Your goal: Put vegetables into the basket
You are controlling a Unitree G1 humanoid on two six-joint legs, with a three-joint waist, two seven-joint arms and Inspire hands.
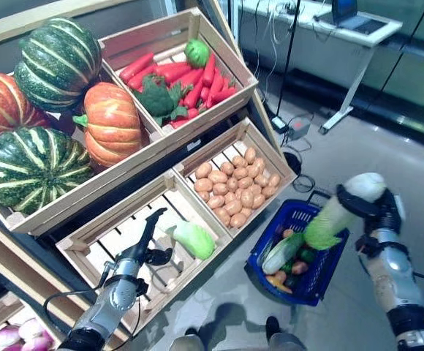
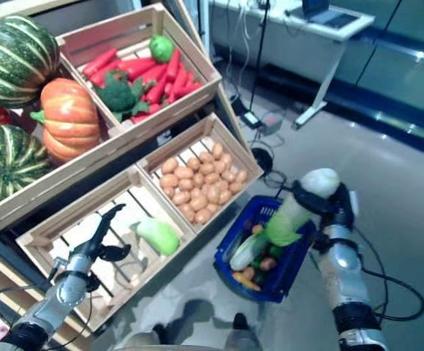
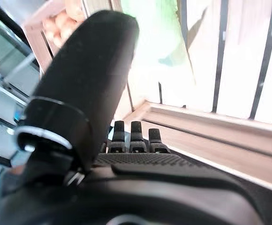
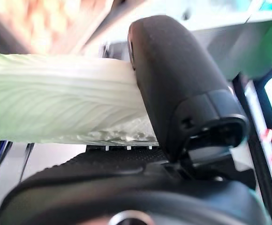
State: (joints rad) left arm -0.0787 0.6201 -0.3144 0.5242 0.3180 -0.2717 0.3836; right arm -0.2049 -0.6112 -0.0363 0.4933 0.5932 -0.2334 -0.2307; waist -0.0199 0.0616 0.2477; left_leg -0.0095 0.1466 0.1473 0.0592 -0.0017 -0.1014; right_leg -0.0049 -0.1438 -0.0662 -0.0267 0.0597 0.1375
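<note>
- My right robot hand (image 1: 376,208) is clenched around a napa cabbage (image 1: 336,213), held tilted just above the blue basket (image 1: 267,238) on the floor; other vegetables already lie inside.
- My left robot hand (image 1: 148,245) is released, fingers straight, over the slatted crate (image 1: 110,234); 1 more cabbage (image 1: 194,239) lies there.
- I judge the cabbage light, leafy, easily bruised; the firm white stem end grips best; the leaves would crush.

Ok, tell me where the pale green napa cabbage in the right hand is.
The pale green napa cabbage is clasped in the right hand, tilted leaf-end down above the blue plastic basket on the floor, right of the potato crate.
</note>
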